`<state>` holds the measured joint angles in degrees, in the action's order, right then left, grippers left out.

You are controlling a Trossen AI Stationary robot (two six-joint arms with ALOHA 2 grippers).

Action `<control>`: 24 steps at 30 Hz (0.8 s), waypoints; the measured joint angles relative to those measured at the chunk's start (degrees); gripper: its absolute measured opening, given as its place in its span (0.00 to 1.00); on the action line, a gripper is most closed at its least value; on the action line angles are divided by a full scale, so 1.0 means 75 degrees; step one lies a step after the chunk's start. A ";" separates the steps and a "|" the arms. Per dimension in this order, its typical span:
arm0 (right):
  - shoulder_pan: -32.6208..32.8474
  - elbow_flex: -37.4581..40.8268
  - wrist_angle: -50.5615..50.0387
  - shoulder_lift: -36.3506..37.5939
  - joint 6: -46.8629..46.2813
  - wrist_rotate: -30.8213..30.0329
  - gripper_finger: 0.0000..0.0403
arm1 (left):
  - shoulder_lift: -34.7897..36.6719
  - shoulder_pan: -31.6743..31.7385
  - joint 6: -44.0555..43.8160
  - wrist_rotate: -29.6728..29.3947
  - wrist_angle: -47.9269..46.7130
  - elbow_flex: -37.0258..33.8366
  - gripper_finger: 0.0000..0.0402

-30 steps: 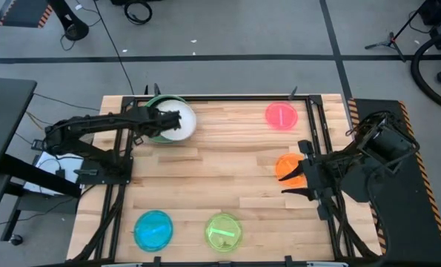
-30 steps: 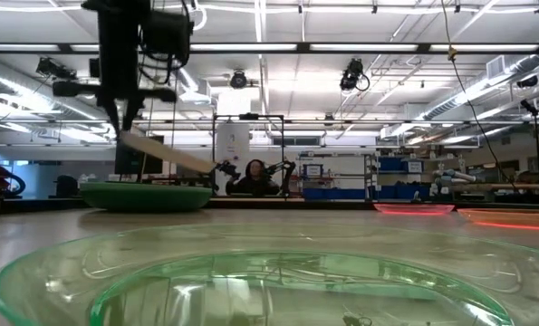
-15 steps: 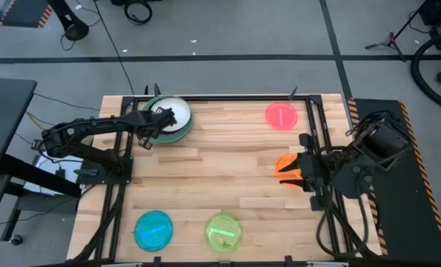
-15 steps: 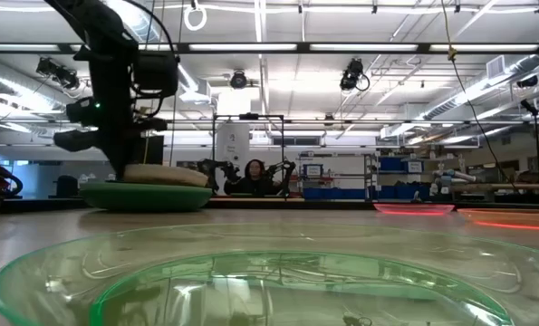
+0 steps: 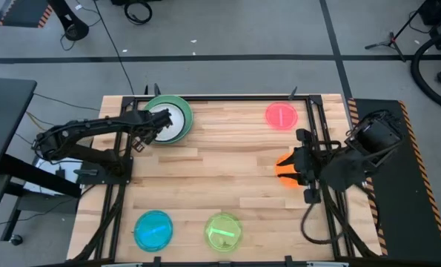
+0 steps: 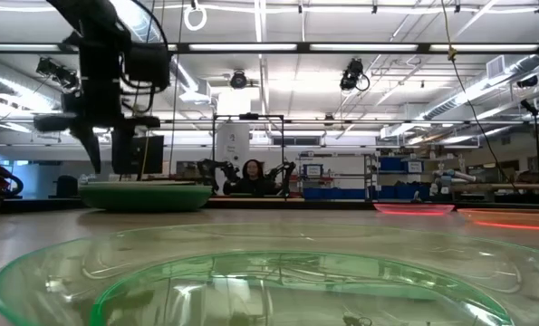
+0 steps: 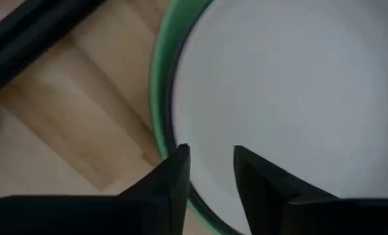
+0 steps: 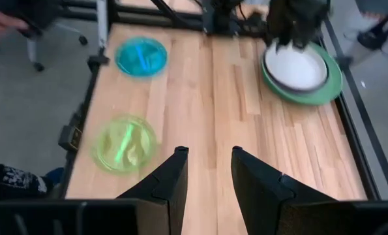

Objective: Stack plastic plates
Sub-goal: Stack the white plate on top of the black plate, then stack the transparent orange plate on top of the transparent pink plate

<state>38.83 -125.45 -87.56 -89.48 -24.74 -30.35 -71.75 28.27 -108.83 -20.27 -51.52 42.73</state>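
Observation:
A stack sits at the table's far left: a white plate [image 5: 173,122] on a dark one, inside a large green plate [image 5: 166,102]. My left gripper [image 5: 147,130] is open. It hangs above the stack's left rim [image 7: 160,98], clear of the stack in the low view [image 6: 95,154]. My right gripper [image 5: 293,167] is open and stands over the orange plate [image 5: 282,162] at the right edge, hiding most of it. The pink plate [image 5: 282,116], blue plate [image 5: 153,229] and yellow-green plate [image 5: 224,231] lie flat on the wood. My left gripper touches nothing. My right gripper stands over the orange plate [image 5: 281,165], but the arm covers that spot from above. Its wrist view does not show the plate, so I cannot tell whether the fingers touch it.
A black frame rail [image 5: 205,96] runs round the table [image 5: 220,163]. The middle of the table is bare wood. The yellow-green plate [image 6: 251,281] fills the low view's foreground. A person sits in the room beyond [image 6: 251,174].
My left gripper lowered the tilted white plate flat onto the stack and let go. My right gripper moved toward the far edge, covering more of the orange plate.

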 joint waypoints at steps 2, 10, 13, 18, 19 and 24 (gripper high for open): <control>-0.0059 0.0263 -0.0212 -0.0001 -0.0183 0.0000 0.31 | 0.0300 -0.0068 0.0245 -0.0082 -0.0207 0.0216 0.36; -0.0127 0.2718 -0.0247 -0.0014 -0.2061 0.0868 0.31 | 0.1505 -0.1211 0.2022 -0.0629 -0.0329 0.1381 0.43; -0.0155 0.4008 -0.0018 -0.0018 -0.2888 0.1340 0.31 | 0.1698 -0.2287 0.2403 -0.0943 -0.0295 0.1801 0.43; -0.0316 0.6119 0.1020 -0.0022 -0.3557 0.2555 0.34 | 0.1726 -0.4313 0.3056 -0.1708 0.0064 0.2070 0.43; -0.0386 0.6526 0.1310 -0.0022 -0.3590 0.2935 0.36 | 0.1726 -0.4660 0.3214 -0.1883 0.0203 0.2053 0.43; -0.0998 0.8433 0.2625 -0.0022 -0.4053 0.4021 0.47 | 0.1720 -0.6285 0.4535 -0.3047 0.1364 0.1880 0.43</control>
<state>31.35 -62.21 -67.87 -89.65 -55.14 -0.19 -58.85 -18.87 -74.82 -43.13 -41.30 56.84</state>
